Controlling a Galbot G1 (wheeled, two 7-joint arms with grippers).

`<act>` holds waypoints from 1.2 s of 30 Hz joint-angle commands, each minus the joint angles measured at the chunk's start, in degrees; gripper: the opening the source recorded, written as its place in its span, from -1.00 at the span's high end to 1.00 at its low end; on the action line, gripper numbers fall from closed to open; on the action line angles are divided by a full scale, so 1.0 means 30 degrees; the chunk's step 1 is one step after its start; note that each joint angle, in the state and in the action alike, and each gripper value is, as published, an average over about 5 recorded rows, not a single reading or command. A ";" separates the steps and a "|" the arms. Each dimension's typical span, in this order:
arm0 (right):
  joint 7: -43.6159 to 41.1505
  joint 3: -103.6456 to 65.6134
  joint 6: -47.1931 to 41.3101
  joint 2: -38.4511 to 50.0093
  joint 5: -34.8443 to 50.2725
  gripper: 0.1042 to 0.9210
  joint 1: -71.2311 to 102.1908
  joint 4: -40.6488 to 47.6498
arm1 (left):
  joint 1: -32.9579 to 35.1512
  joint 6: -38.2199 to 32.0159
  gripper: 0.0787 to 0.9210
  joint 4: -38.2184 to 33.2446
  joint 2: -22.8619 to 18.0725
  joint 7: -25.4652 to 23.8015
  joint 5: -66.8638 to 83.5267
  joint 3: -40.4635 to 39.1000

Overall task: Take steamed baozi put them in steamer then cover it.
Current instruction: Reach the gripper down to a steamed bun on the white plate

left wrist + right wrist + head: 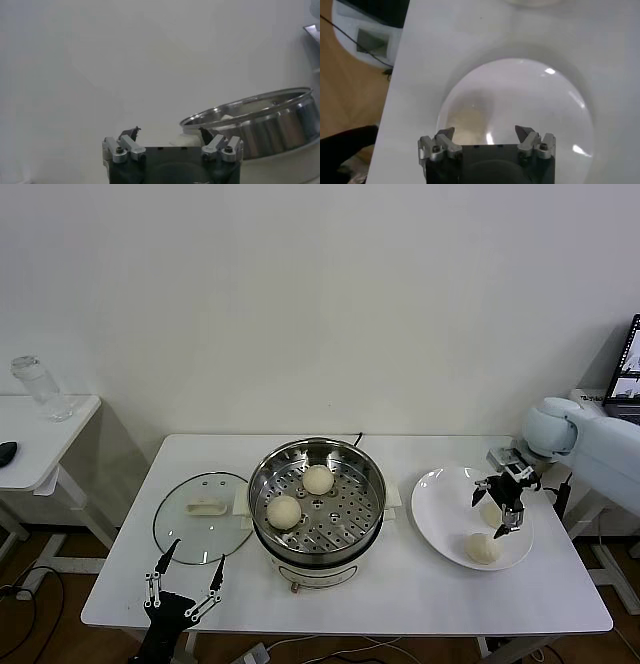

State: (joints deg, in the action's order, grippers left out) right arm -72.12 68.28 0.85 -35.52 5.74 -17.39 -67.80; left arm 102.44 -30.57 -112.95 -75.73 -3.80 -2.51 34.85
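Observation:
The steamer (316, 443) stands mid-table with two baozi on its perforated tray, one at the back (318, 479) and one at the front left (284, 511). Two more baozi lie on the white plate (440, 504) to the right: one near its front (483, 548), one under my right gripper (487, 515). My right gripper (493, 511) is open, fingers straddling that bun from above. In the right wrist view it (485, 132) hangs open over the plate (530, 95). The glass cover (190, 534) lies flat left of the steamer. My left gripper (190, 556) is open and empty at the table's front left, facing the back wall.
A small side table (60, 434) with a glass jar (38, 389) stands far left. A screen (628, 374) is at the right edge. A cable runs off the table's back behind the steamer. The table's front edge is just below my left gripper.

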 commanded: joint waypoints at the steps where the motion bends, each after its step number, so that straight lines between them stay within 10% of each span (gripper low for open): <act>1: -0.0006 -0.1087 0.0416 -0.0148 -0.1091 -0.76 0.2371 0.0875 | 0.0039 -0.0019 -0.77 0.0059 -0.0023 -0.0002 -0.0014 0.0052; 36: 0.0590 0.0632 0.2058 -0.0745 0.0382 -0.39 -0.2220 -0.0642 | -0.0231 0.0025 -0.77 0.0156 -0.0001 -0.0020 -0.0027 0.0061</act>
State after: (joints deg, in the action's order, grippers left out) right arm -69.83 66.93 3.85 -37.68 4.07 -13.43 -65.18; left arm 102.00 -30.74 -112.60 -75.81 -3.81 -2.61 35.25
